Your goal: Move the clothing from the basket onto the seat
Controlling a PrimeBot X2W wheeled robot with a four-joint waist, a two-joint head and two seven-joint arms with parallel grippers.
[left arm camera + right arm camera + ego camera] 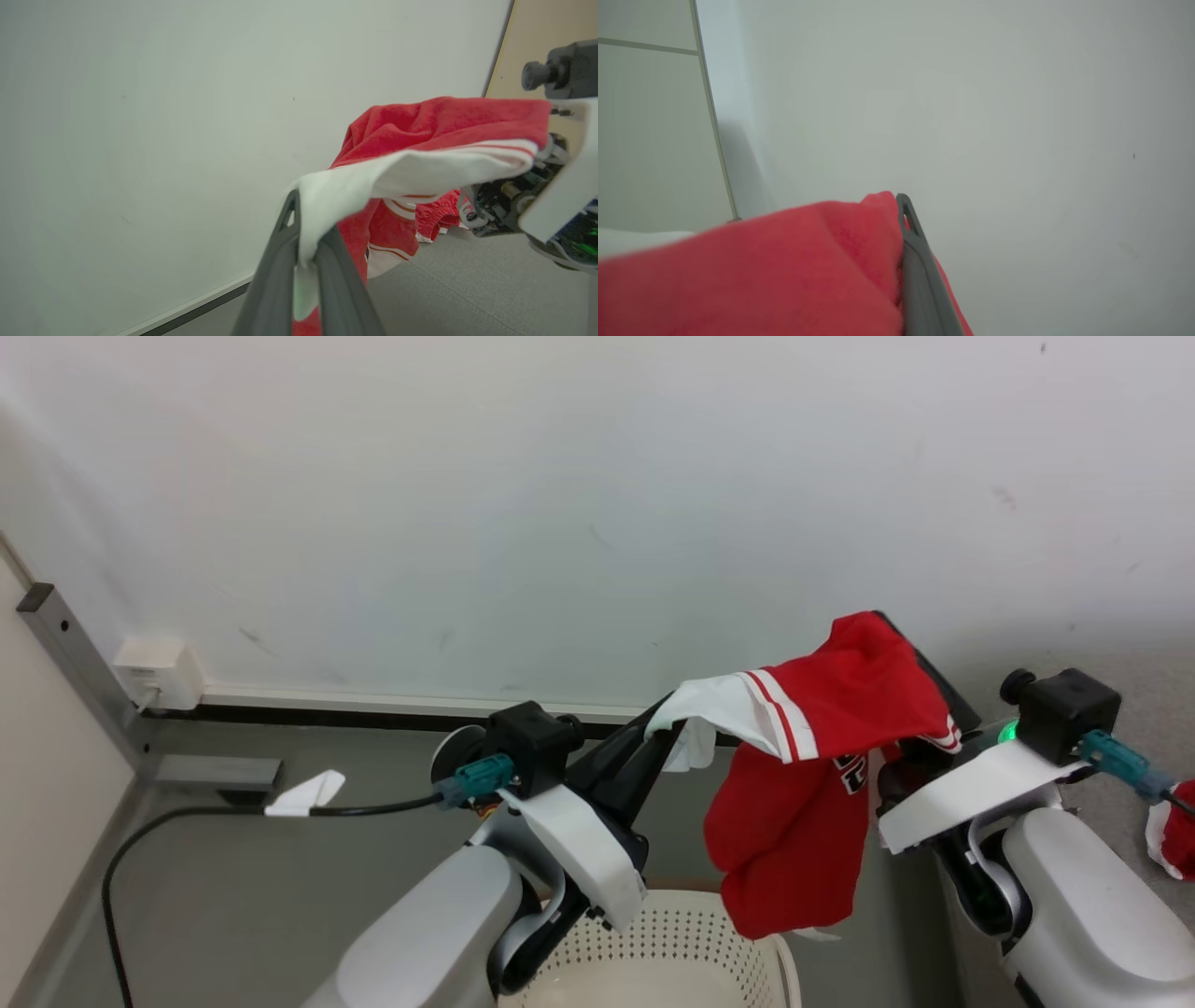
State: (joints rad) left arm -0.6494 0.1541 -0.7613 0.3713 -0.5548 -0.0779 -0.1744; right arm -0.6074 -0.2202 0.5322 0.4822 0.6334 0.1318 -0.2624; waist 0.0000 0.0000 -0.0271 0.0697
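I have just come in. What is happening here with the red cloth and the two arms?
The robot holds one red garment with white trim in the air, stretched between its two grippers. The left gripper is shut on the white end, and the right gripper is shut on the red end. The garment hangs above the basket. More red clothing already lies on the grey seat.
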